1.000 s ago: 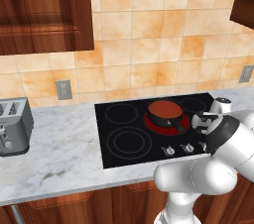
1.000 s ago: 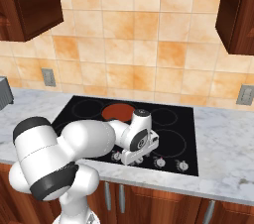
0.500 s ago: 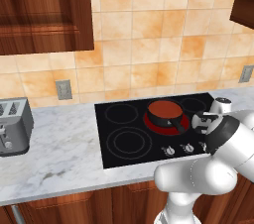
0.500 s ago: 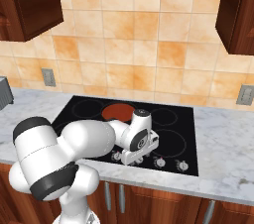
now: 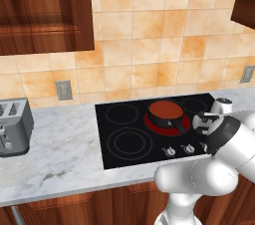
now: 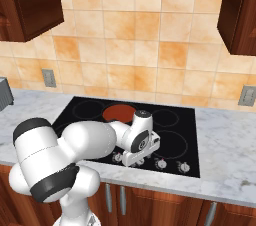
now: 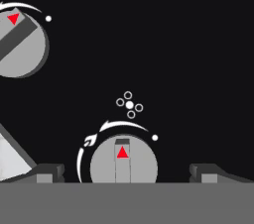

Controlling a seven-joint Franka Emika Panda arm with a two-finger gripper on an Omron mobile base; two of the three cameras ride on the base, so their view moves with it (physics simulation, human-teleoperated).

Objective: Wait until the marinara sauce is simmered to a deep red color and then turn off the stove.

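Deep red marinara sauce [image 5: 164,109] in small dark long-handled pan [image 5: 170,117] on glossy black glass stove [image 5: 127,134], middle burner. Gripper [image 7: 126,174] spread wide, straddling round silver knob [image 7: 123,165] at near edge, fingertips [image 7: 49,172] apart from it

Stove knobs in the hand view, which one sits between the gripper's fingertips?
The lower knob, its bar upright with the red triangle pointing up; the other knob, upper left, is turned slantwise.

One pan [image 5: 166,111], one toaster [image 5: 14,127], five burners [image 5: 130,142], two wall outlets [image 5: 63,90].
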